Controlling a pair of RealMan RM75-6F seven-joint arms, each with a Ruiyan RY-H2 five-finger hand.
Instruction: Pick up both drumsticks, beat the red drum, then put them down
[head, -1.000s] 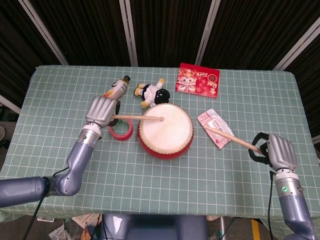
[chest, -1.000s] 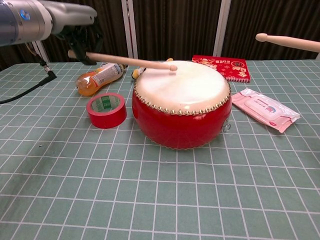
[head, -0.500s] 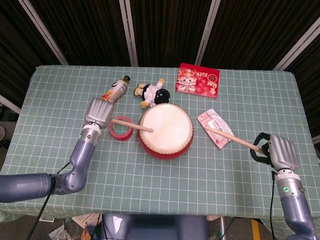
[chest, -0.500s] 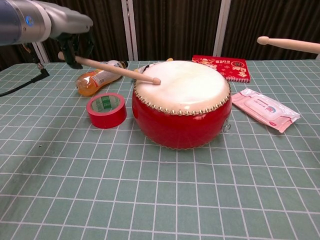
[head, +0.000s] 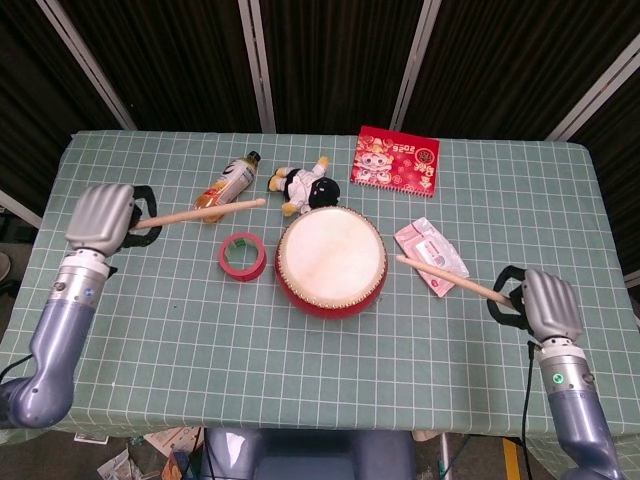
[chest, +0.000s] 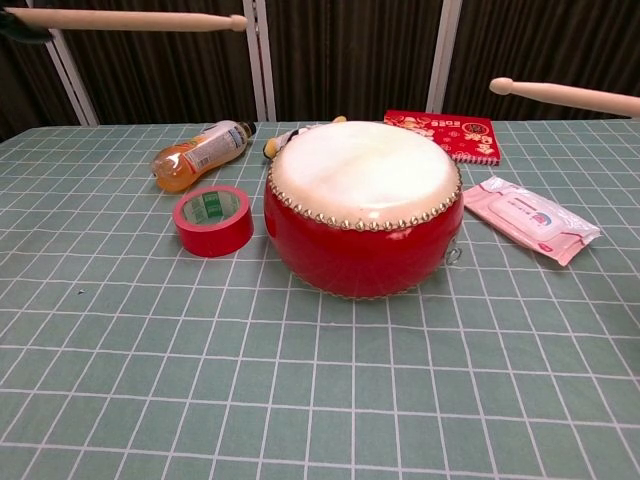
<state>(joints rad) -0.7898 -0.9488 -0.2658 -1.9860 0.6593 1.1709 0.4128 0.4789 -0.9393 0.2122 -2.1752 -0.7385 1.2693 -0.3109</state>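
Note:
The red drum (head: 331, 262) (chest: 362, 205) with its pale skin stands in the middle of the table. My left hand (head: 100, 215) is raised at the far left and grips one wooden drumstick (head: 200, 211) (chest: 120, 20), whose tip points right, above the bottle. At the right front my right hand (head: 541, 305) holds the other drumstick (head: 445, 276) (chest: 565, 94), with its tip in the air just right of the drum. Neither stick touches the drum. The chest view shows only the sticks, not the hands.
A red tape roll (head: 242, 256) lies left of the drum. Behind it are an orange drink bottle (head: 229, 180) and a small doll (head: 303, 183). A red booklet (head: 395, 160) lies at the back right, a wipes packet (head: 429, 253) right of the drum under the right stick.
My left hand swung up and far to the left, lifting its drumstick off the drum skin. The right stick's tip has shifted slightly left toward the drum.

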